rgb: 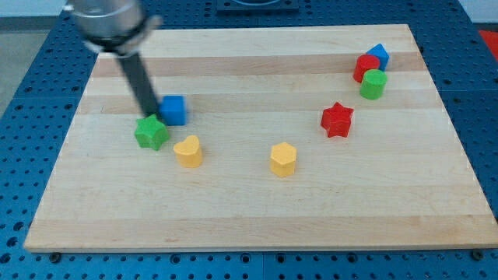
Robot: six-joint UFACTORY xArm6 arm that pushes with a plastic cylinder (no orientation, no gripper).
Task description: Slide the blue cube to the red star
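Observation:
The blue cube [174,110] sits on the wooden board at the view's left. The red star [337,119] lies to the right of the board's centre, well apart from the cube. My tip [150,116] is down at the cube's left side, touching or nearly touching it, and just above the green star [151,133]. The dark rod slants up to the view's top left.
A yellow heart-like block [188,151] lies below the blue cube. A yellow hexagonal block [283,159] lies at the centre bottom. At the top right a second blue block [378,55], a red block [366,68] and a green block [373,84] cluster together.

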